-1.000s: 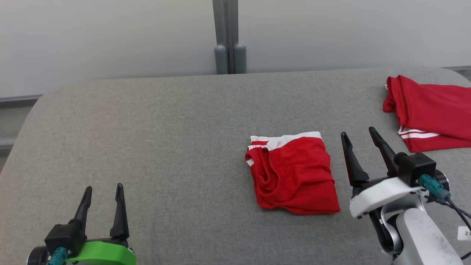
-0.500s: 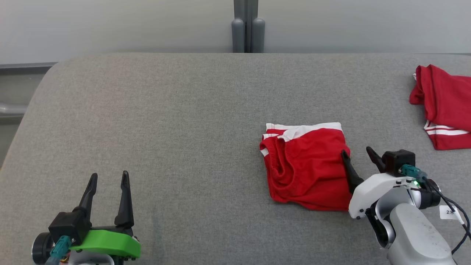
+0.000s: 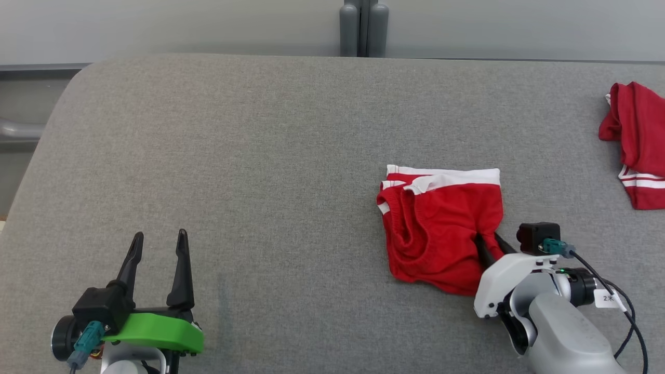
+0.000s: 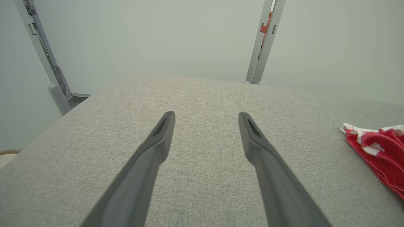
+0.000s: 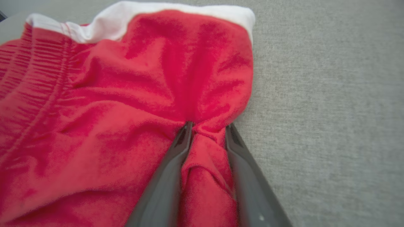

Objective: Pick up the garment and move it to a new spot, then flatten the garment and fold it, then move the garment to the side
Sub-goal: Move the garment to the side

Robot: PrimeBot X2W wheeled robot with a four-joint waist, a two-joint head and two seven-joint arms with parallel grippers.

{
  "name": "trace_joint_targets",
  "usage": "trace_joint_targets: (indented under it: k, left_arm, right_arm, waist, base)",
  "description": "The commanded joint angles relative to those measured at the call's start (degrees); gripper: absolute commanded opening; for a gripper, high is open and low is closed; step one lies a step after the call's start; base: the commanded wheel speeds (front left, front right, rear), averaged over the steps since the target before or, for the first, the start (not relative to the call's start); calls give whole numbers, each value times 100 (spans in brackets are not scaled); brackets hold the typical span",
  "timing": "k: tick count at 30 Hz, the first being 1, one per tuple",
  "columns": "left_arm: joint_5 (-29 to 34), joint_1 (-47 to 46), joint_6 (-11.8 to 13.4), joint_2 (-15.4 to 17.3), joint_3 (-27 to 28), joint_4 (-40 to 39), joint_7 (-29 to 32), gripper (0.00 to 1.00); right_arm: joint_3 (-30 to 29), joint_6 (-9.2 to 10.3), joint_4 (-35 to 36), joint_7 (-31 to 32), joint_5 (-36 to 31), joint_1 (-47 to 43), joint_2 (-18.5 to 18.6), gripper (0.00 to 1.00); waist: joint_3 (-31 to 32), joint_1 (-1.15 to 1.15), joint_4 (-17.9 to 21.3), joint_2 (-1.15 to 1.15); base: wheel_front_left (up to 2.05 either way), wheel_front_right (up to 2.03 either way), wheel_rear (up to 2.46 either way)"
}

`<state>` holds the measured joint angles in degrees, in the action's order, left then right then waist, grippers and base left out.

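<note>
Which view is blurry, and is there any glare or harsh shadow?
Right wrist view: shorts soft, out of focus up close. Left wrist view: wide-angle bend, left hand's fingers blurred toward the bottom edge. Head view: sharp, evenly lit, no glare.

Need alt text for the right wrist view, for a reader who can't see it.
The right gripper pinches a bunched fold at the edge of a crumpled red garment, its two dark fingers rising from the bottom edge. A white band runs along the garment's top, and grey fabric surface lies to the right.
</note>
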<state>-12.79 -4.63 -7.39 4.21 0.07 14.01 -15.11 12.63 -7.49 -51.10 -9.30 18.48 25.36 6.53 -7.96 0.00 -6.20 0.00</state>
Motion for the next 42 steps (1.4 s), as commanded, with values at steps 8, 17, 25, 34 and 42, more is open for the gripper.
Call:
trace_joint_targets:
  k: [8, 17, 25, 34, 42]
  left_arm:
    - [14, -179, -19, -41, -9, -92, 2, 100]
    - [-4, -490, -20, -56, -150, -209, 2, 100]
    - [94, -857, -20, 62, -63, -590, 2, 100]
    - [195, -1122, -19, 323, -82, -1007, 2, 100]
    - [266, -1135, -19, 478, -119, -1289, 2, 100]
  right_arm:
    - [638, 8, 10, -93, 190, 625, 454, 0]
    - [1401, 8, 383, 249, 273, 1647, 1564, 0]
    - [1795, 8, 1007, 557, 510, 2505, 2672, 0]
    - [1793, 8, 1489, 840, 794, 2990, 3780, 0]
    - [1670, 8, 1370, 984, 820, 3278, 4261, 0]
  waist:
    - [-274, 0, 53, 0]
    - [-955, 0, 236, 0]
    - [-1832, 0, 821, 0]
    - [-2452, 0, 1383, 0]
    - [-2688, 0, 1519, 0]
  base:
    - [0, 0, 0]
    - [0, 0, 0]
    - [0, 0, 0]
    - [0, 0, 0]
    - [0, 0, 0]
